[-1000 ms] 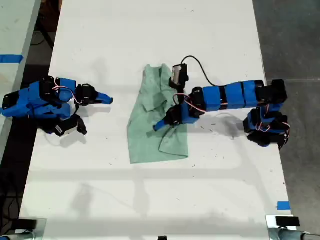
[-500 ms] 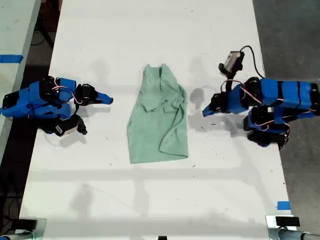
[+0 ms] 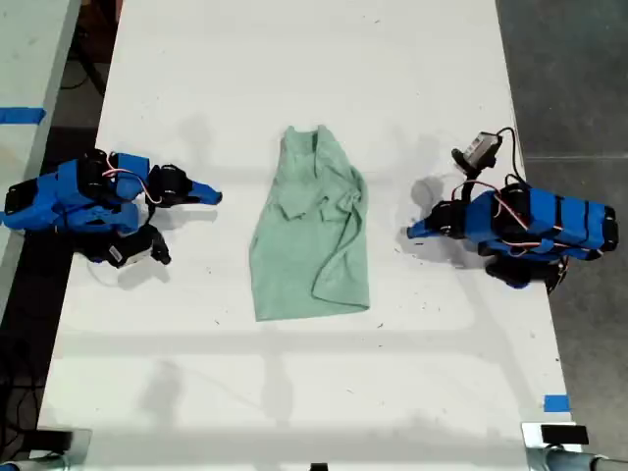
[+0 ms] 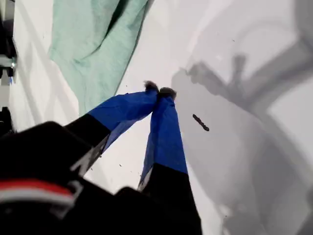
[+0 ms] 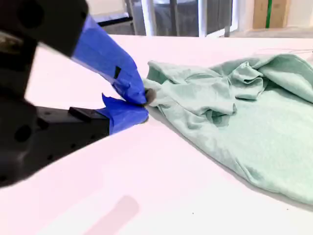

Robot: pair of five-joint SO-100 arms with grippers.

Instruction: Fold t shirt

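One t shirt (image 3: 309,245) lies at the centre of the exterior view on the single white table (image 3: 294,59). It is pale mint green and wrinkled, with its narrow end toward the top of the frame and its wider end toward the bottom. Its side toward the exterior view's right is turned over onto itself in a loose flap. Two arms are in sight, one on either side of the cloth, and neither touches it. My first gripper (image 3: 412,233) sits at the exterior view's right, pointing toward the shirt. Its two blue-taped jaws are pressed together at the tips with nothing between them, as the first wrist view shows (image 4: 159,90). In that view the shirt (image 4: 93,44) is beyond the tips, and one small dark speck (image 4: 200,122) lies on the table close by. My second gripper (image 3: 214,195) rests at the exterior view's left, low over the table and also aimed at the shirt. Its jaws are likewise closed on nothing (image 5: 145,105), and the crumpled cloth (image 5: 234,112) lies past them. Two bits of blue tape show: one (image 3: 554,402) at the exterior view's lower right and one (image 3: 20,115) at its upper left, on a neighbouring surface.
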